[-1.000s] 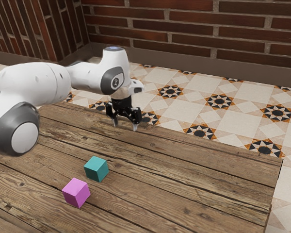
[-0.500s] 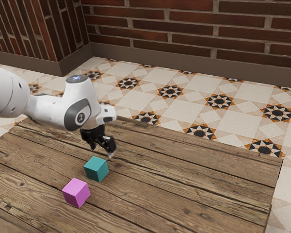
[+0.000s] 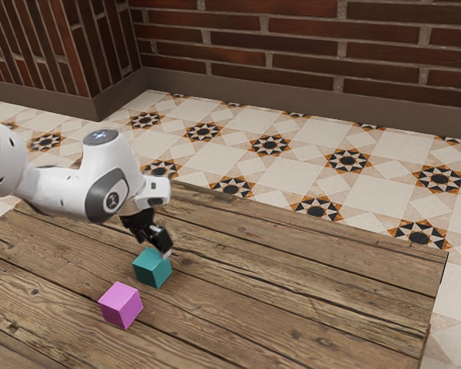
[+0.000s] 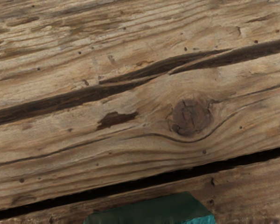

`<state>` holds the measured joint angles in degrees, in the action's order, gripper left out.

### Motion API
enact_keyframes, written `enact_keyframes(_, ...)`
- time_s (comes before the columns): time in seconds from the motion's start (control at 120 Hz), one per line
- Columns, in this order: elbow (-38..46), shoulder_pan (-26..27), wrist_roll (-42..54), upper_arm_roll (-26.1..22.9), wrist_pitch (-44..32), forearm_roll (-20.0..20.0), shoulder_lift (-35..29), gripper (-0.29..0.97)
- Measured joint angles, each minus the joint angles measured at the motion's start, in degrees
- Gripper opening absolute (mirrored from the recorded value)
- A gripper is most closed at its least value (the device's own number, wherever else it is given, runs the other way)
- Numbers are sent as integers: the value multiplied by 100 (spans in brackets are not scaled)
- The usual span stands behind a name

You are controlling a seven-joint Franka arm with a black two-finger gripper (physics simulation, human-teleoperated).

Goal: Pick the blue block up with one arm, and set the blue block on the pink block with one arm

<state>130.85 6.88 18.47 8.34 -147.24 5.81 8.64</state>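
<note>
The white arm reaches in from the exterior view's left over the plank table. The pink block sits toward the front. Near it, to its right and not touching, the blue block rests on the wood. The gripper hangs just above it, claw released and empty.

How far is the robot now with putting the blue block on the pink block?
Done: nothing yet. The blue-green cube sits on the wooden plank table, apart from the pink cube. In hand: the black hand hovers close above the blue-green cube, which the wrist view shows just under it. Left: grasp the cube, lift it, carry it over and set it on the pink cube.
</note>
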Motion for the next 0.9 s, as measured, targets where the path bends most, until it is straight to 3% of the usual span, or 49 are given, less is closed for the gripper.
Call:
enact_keyframes(0.383, 405, 34, 106, 9, -159, 224, -175, 66)
enact_keyframes(0.9, 469, 53, -534, 20, -164, 219, -89, 66)
